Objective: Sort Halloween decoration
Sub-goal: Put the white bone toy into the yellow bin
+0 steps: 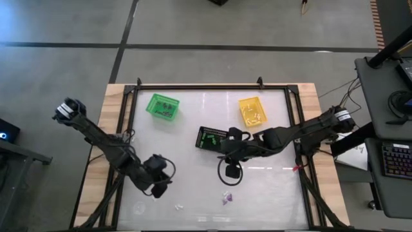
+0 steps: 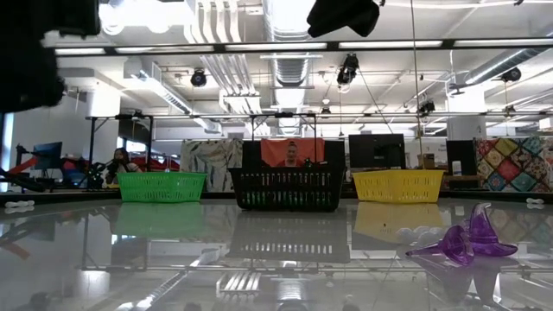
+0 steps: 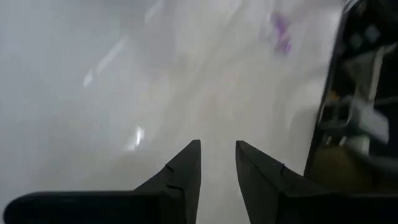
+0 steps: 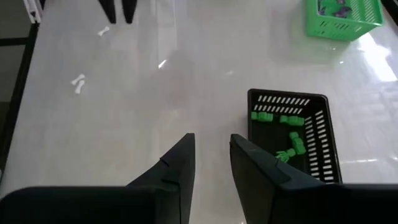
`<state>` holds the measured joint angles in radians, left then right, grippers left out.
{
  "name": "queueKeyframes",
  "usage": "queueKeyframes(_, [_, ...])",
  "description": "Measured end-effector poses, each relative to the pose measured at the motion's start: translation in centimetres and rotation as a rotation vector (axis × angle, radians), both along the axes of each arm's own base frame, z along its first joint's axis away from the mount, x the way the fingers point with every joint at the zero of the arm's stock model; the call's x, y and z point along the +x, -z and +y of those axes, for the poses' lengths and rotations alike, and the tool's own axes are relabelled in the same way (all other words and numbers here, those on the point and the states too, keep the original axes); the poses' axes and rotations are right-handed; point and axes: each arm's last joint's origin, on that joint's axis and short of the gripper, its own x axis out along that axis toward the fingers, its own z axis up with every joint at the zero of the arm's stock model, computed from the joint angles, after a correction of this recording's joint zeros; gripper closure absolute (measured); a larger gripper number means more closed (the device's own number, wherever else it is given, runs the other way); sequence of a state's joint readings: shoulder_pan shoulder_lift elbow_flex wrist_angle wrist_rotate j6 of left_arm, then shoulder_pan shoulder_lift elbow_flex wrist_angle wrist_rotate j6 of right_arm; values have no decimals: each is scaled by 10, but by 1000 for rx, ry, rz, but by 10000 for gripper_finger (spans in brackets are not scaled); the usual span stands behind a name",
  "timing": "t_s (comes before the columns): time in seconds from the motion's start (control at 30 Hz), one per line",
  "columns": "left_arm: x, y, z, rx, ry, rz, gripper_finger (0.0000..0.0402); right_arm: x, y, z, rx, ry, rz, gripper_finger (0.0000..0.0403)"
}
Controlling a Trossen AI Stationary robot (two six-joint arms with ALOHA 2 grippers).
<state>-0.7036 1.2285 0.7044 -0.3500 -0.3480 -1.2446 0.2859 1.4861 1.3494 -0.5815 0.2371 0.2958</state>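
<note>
The Halloween decoration is scattered. A purple trinket (image 1: 226,198) and a white one (image 1: 179,207) lie on the table near its front edge, and a second white one (image 4: 79,83) lies close by. Green trinkets (image 4: 283,118) lie in the black basket (image 4: 320,134); purple ones are in the green basket (image 4: 367,18). My left gripper (image 3: 217,155) hovers open over bare table at the front left, nothing between its fingers. My right gripper (image 4: 211,149) hangs open above the table, beside the black basket's front edge, also holding nothing.
The green basket (image 1: 162,106), the black basket (image 1: 211,137) and the yellow basket (image 1: 252,111), which has pale trinkets in it, stand across the far half of the table. A black frame (image 1: 212,86) edges the glossy white tabletop. Open tabletop lies between the two grippers.
</note>
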Motion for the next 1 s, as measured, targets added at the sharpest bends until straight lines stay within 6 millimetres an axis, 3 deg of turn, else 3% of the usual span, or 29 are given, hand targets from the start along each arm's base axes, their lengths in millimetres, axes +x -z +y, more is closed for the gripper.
queueKeyframes(0.17, [1,17,-9,-81,141,187,324,1,1,0,-7,-4,1,310])
queueKeyframes(0.3, [2,19,-31,-19,507,240,324,1,1,0,-14,-11,1,310])
queueKeyframes(0.4, [1,16,-45,123,683,297,324,1,1,0,-14,-11,1,314])
queueKeyframes(0.63, [0,24,-74,339,823,538,324,0,4,0,-15,-11,6,316])
queueKeyframes(1.0, [15,44,-95,502,855,580,324,0,8,0,-16,-12,10,315])
